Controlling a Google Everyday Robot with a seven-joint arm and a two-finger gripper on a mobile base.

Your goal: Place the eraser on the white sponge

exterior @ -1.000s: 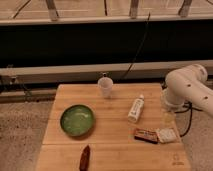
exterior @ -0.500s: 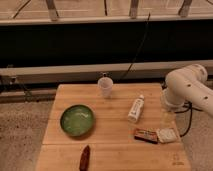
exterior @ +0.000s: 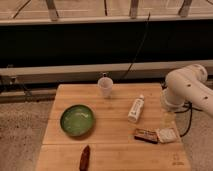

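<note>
- Hanging from the white arm (exterior: 187, 87) over the camera-right edge of the wooden table (exterior: 115, 149), your gripper (exterior: 168, 118) points downward. Its jaws stand wide apart and hold nothing.
- White sponge (exterior: 167, 134): one, lying flat on the table. It sits just below the jaws and a little nearer the camera, and they do not touch it.
- Eraser (exterior: 145, 135): one, flat on the table, below the jaws and to their camera-left. It lies just beside the sponge, not on it. You cannot tell whether the two edges meet.
- White tube bottle (exterior: 135, 109): one, lying on its side. It is near the jaws on their camera-left, with its cap end pointing away from the camera.
- Translucent cup (exterior: 105, 87): one, upright. It is well apart from the jaws, camera-left and toward the table's far edge.
- Green bowl (exterior: 77, 120): one, upright. It is well apart from the jaws, beyond the bottle on the camera-left.
- Reddish-brown pointed object (exterior: 85, 157): one, lying flat. It is the item farthest from the jaws, at the table's near edge below the bowl.
</note>
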